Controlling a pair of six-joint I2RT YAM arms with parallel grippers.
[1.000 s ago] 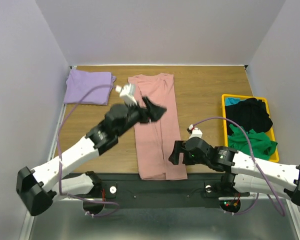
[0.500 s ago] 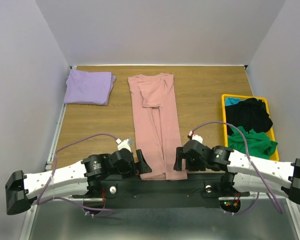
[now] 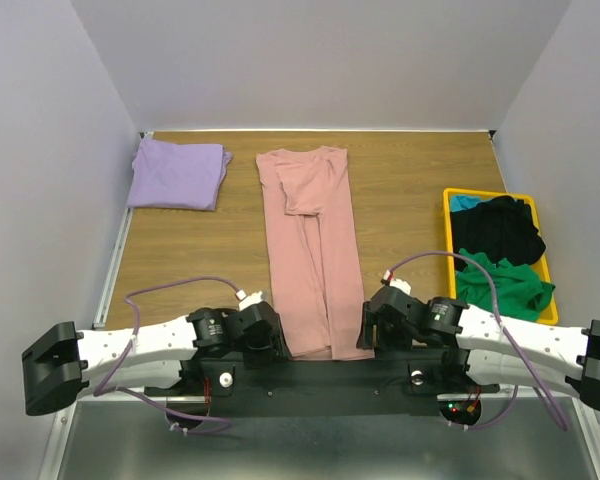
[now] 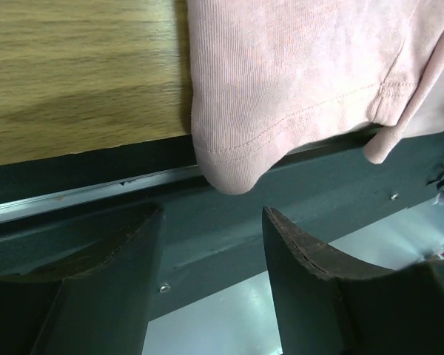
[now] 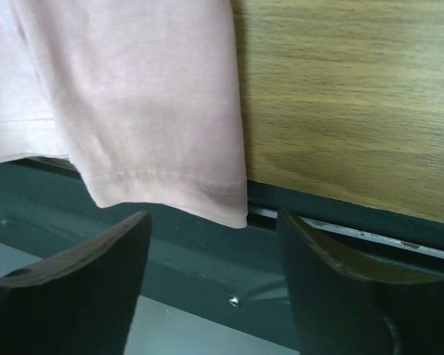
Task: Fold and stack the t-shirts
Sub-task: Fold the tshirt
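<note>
Hem of the pink t-shirt (image 3: 310, 250) is overhanging the near edge of the table (image 3: 420, 180) and draping onto the dark rail (image 4: 207, 259). The shirt is lying as a narrow strip, long axis running near to far, collar at the far end.

Left gripper (image 4: 213, 218) is sitting just short of the hem's left corner, and right gripper (image 5: 214, 222) just short of the right corner. Both are standing with jaws apart, no cloth between them.

Judgement: each arm is facing its own corner, with cloth straight ahead of the fingertips.

Lavender t-shirt (image 3: 178, 173) is lying folded at far left, well apart. Other t-shirts (image 3: 500, 250) are sitting in the yellow bin (image 3: 448, 215) at right.
</note>
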